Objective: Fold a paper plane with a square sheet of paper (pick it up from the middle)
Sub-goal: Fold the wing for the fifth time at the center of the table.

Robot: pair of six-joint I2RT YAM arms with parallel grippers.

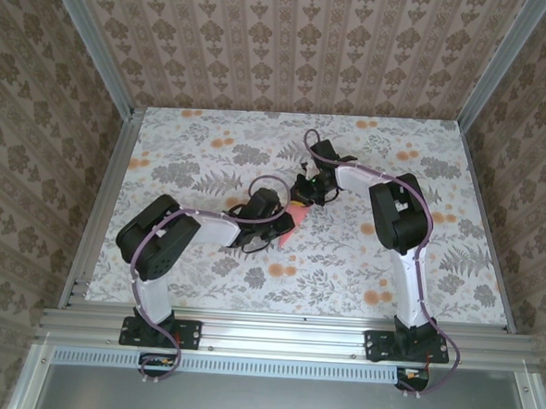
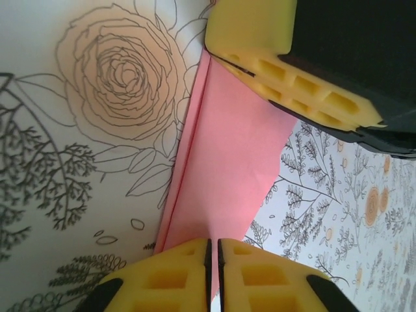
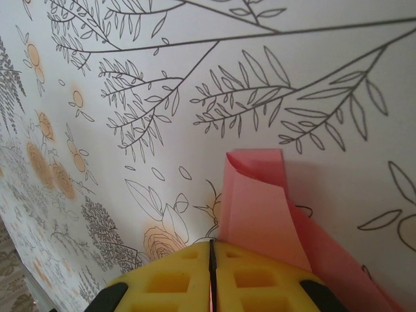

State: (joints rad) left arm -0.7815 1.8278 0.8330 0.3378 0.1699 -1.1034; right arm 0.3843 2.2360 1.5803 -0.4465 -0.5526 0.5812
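The pink-red sheet of paper (image 1: 290,228) is folded into a narrow strip with a lengthwise crease and lies under both grippers on the table's middle. In the left wrist view the paper (image 2: 227,169) runs from my left gripper (image 2: 214,255), whose jaws are slightly open at its near end, up to the right gripper's yellow pads (image 2: 286,81), which pinch its far end. In the right wrist view my right gripper (image 3: 212,255) is shut, and the paper (image 3: 257,208) sticks out past it with a curled upper corner. From above, the left gripper (image 1: 272,225) and the right gripper (image 1: 303,197) nearly touch.
The table wears a floral cloth (image 1: 362,266) printed with grey leaves and small orange flowers. Aluminium rails (image 1: 97,203) and patterned walls close in both sides and the back. Both arms bend inward over the table's middle.
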